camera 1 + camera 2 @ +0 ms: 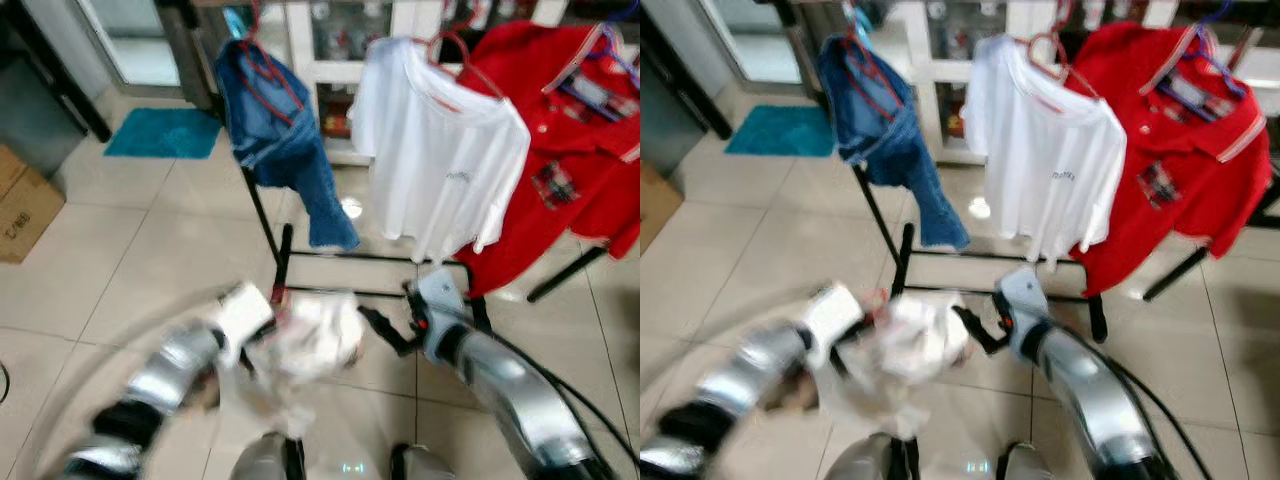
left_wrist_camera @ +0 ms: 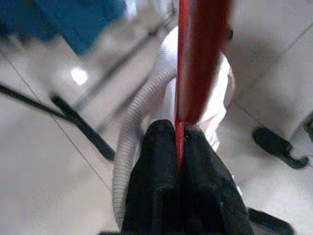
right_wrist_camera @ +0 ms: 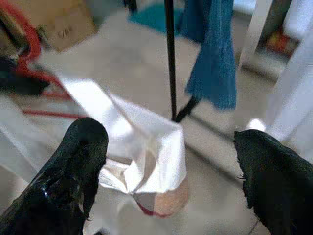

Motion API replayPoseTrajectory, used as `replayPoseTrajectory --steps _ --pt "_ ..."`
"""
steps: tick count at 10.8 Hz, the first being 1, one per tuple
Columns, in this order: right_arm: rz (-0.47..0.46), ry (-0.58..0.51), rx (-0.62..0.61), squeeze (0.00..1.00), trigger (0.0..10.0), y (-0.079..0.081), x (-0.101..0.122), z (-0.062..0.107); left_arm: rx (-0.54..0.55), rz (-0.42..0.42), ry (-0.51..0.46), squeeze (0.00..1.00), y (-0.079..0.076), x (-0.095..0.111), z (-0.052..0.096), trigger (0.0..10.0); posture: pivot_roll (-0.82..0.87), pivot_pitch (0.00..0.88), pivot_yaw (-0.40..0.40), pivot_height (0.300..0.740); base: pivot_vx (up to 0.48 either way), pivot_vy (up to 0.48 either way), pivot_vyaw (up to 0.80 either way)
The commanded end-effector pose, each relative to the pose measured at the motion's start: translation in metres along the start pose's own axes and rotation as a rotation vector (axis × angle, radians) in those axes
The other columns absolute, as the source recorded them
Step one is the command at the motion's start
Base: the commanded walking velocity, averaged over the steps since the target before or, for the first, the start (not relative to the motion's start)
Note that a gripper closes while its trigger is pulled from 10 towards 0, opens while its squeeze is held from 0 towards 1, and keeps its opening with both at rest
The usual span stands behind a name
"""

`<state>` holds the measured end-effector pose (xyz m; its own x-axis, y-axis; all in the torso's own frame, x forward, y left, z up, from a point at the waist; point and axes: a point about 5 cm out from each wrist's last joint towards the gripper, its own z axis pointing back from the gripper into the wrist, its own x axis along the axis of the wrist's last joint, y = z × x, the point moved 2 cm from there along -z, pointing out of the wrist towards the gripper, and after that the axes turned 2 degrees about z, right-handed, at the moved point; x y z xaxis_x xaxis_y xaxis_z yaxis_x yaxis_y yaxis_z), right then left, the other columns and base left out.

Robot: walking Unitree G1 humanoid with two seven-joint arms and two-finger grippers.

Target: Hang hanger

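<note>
left hand [image 2: 178, 147] clamps a red hanger [image 2: 195, 58] carrying a pale garment [image 1: 310, 340], low above the tiled floor [image 1: 130, 270].
the right hand [image 3: 171, 161] is spread wide just beside the garment's bunched cloth, not gripping it. behind them a black rack [image 1: 262, 215] holds jeans [image 1: 275, 140], a white t-shirt [image 1: 440, 150] and a red shirt [image 1: 570, 140], each on its own hanger. the left arm is blurred.
</note>
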<state>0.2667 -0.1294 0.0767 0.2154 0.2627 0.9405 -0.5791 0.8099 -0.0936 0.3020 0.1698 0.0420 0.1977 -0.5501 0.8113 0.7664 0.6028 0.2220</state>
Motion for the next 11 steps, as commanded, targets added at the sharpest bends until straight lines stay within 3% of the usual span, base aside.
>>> replayPoseTrajectory --steps 1,4,5,7,9,11 --pt "0.014 -0.068 -0.007 0.0 10.0 0.003 0.012 0.007 0.002 -0.022 -0.068 0.0 0.014 0.019 0.016 0.0 -0.08 0.071 0.119 0.74 0.0 0.0 0.0" --pt "-0.063 -0.169 -0.038 0.0 10.0 0.008 0.028 0.02 0.008 -0.032 -0.236 0.0 0.027 0.073 0.035 0.0 -0.08 0.007 0.104 0.74 0.0 0.0 0.0" --pt "-0.083 -0.182 -0.03 0.0 10.0 0.015 0.028 0.022 0.041 0.005 -0.316 0.0 0.032 0.094 0.039 0.0 -0.07 0.001 0.103 0.74 0.0 0.0 0.0" --pt "-0.091 -0.226 0.006 0.0 10.0 0.021 0.038 0.024 0.023 -0.034 -0.326 0.0 0.032 0.107 0.039 0.0 -0.08 0.0 0.104 0.74 0.0 0.0 0.0" --pt "-0.075 -0.241 -0.034 0.0 10.0 0.013 0.048 0.024 0.024 -0.025 -0.322 0.0 0.034 0.112 0.041 0.0 -0.08 0.0 0.109 0.74 0.0 0.0 0.0" --pt "-0.053 -0.245 -0.086 0.0 10.0 0.013 0.058 0.014 0.026 0.047 -0.353 0.0 0.03 0.115 0.038 0.0 -0.08 0.0 0.111 0.74 0.0 0.0 0.0"
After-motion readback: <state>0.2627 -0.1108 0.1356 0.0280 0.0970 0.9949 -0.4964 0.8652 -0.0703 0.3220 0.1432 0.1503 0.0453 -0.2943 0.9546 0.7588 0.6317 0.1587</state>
